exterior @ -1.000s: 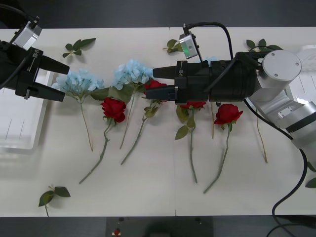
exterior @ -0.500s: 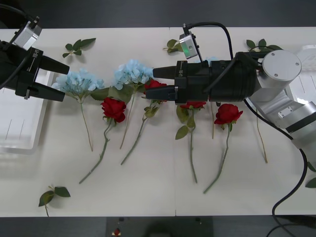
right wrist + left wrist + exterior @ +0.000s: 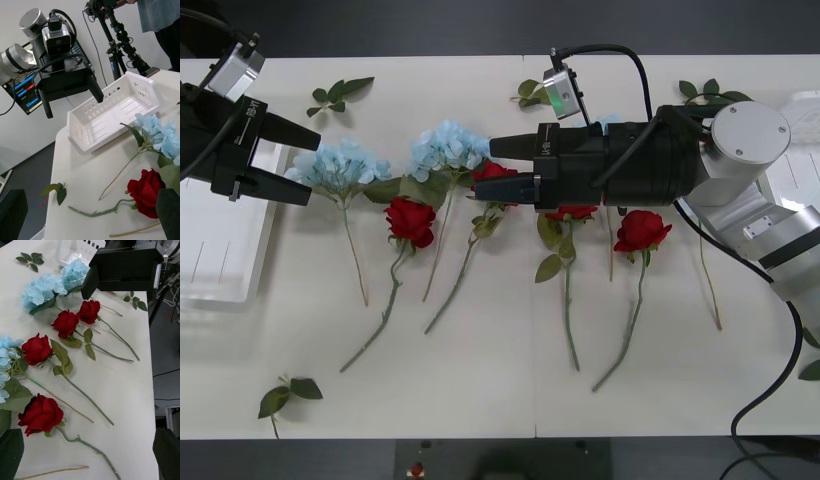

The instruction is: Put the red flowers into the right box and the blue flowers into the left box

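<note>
Fingers of the right gripper are spread open around a red rose at centre frame. Left gripper, also held open, is seen at the left, beside a blue hydrangea and the left box.

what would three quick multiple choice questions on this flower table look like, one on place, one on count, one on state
1. Where is the left box?
A. at the table's left edge
B. in the middle
C. on the floor

2. How many red flowers lie on the table?
A. two
B. four
C. six

3. How is the right end effector?
A. shut on a stem
B. open, over a rose
C. inside a box

Key: 1 A, the tray sits at the left edge beside the left end effector. 2 B, the left wrist view shows four roses. 3 B, its fingers stand apart around a red bloom.
</note>
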`<act>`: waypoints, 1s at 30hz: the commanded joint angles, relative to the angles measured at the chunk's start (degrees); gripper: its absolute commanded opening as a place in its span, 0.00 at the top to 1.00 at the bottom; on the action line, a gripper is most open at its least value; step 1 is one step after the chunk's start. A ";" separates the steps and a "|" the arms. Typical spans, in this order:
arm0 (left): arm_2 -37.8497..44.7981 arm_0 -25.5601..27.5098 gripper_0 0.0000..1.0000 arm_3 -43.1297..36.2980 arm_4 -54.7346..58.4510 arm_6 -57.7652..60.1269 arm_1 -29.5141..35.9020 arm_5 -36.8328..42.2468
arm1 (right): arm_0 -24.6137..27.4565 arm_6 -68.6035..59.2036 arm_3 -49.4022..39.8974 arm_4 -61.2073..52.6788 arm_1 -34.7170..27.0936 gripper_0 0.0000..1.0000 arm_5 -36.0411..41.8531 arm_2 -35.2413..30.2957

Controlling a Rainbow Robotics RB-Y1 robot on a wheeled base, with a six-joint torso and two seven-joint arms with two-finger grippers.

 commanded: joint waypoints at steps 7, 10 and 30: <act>0.95 -2.35 0.00 -0.46 -0.16 -0.89 1.91 0.44 | -0.91 1.09 -0.93 -0.51 1.11 0.00 -0.09 -0.26; 0.95 -2.35 0.00 -0.46 -0.16 -0.89 1.91 0.44 | -0.91 1.09 -0.93 -0.51 1.11 0.00 -0.09 -0.26; 0.34 -1.12 0.00 -0.64 0.90 -0.89 2.26 -0.44 | -4.86 -25.81 0.74 13.73 -0.56 0.00 12.48 -6.41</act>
